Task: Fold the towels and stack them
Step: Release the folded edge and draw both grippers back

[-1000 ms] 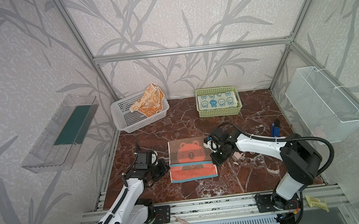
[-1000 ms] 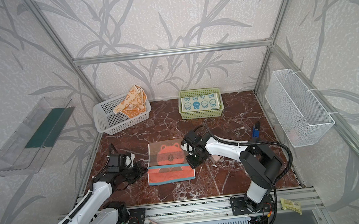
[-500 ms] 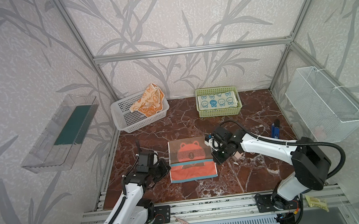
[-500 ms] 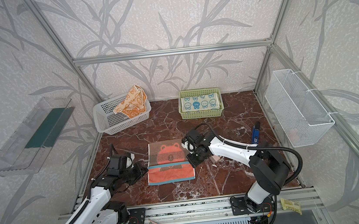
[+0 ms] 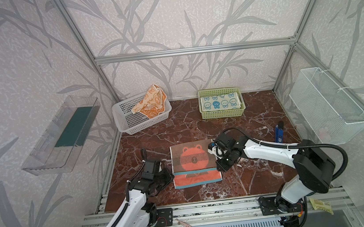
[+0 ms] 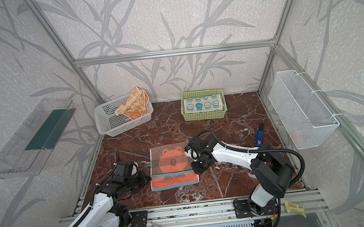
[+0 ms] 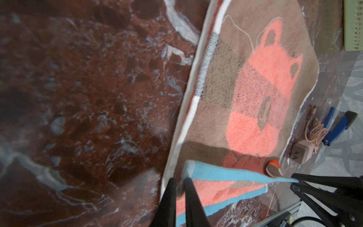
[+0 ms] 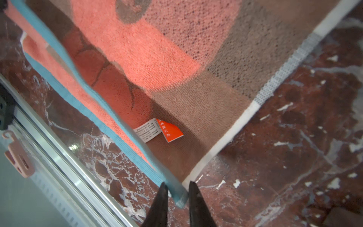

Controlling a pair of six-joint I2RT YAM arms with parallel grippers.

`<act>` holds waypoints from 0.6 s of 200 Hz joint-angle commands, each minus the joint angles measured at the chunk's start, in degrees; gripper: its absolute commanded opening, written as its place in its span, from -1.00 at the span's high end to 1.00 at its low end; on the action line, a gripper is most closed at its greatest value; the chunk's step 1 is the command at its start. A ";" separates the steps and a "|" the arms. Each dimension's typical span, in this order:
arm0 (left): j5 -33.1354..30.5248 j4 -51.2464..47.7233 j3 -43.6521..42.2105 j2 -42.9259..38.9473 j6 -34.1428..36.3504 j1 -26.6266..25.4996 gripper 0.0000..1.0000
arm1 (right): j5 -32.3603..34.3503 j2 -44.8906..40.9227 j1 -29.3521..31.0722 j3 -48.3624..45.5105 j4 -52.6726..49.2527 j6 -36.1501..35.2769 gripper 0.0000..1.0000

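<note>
The coral bear towel [image 5: 192, 157] [image 6: 172, 160] lies in the middle of the table, its near strip folded over with a blue edge. My left gripper [image 5: 171, 176] [image 6: 149, 179] [image 7: 179, 181] sits at the fold's left corner, jaws a crack apart with blurred cloth between them. At the fold's right corner, my right gripper [image 5: 219, 169] [image 6: 197, 172] [image 8: 176, 186] has its jaws apart, and the blue corner hangs loose between them. An orange bunny towel [image 5: 149, 101] lies crumpled in the white basket [image 5: 131, 121]. A folded blue bunny towel [image 5: 220, 102] fills the green basket [image 5: 222, 114].
A blue tool [image 5: 278, 132] lies at the table's right side. A wire basket [image 5: 327, 105] hangs on the right wall and a clear shelf [image 5: 63, 133] on the left wall. The towel's label [image 8: 159, 130] shows under the fold.
Both grippers' jaws have eased apart at the corners of the fold. The right arm's elbow has swung to the right. The towel has shifted slightly toward the front of the table.
</note>
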 commanded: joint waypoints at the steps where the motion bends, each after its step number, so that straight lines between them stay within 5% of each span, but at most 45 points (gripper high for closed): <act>1: -2.12 -2.03 -1.21 -5.11 -4.36 -0.20 0.43 | -1.87 -3.69 0.16 0.48 -1.83 -3.06 0.25; 17: -3.97 -3.60 -1.32 -8.92 -5.51 -0.30 0.26 | -2.34 -5.12 -0.01 1.63 -2.92 -4.12 0.08; 53: -9.54 -4.34 1.83 -11.85 -3.01 -0.27 0.28 | -2.51 -3.68 -1.15 4.80 -3.36 -4.08 0.03; 120: -3.50 1.73 14.91 15.09 10.26 -0.47 0.34 | 0.20 7.18 -1.11 11.75 -3.13 -1.60 0.04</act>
